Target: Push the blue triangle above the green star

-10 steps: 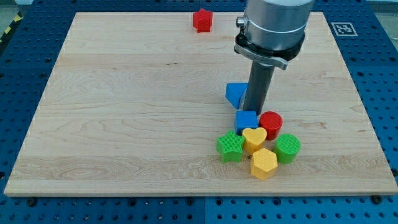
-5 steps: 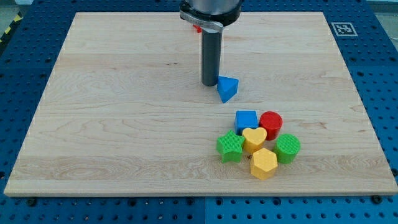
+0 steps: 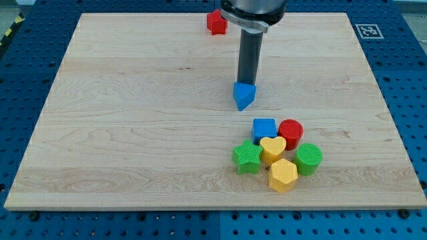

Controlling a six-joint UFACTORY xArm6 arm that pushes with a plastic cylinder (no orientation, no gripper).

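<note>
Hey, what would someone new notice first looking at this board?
The dark rod comes down from the view's top, my tip just above the blue triangle near the board's middle. Below it sits a tight cluster: blue cube, red cylinder, yellow heart, green star.

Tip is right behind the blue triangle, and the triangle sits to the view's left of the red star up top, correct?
Not quite. My tip is right behind the blue triangle, but the camera view shows the triangle below and to the view's right of the red star.
</note>
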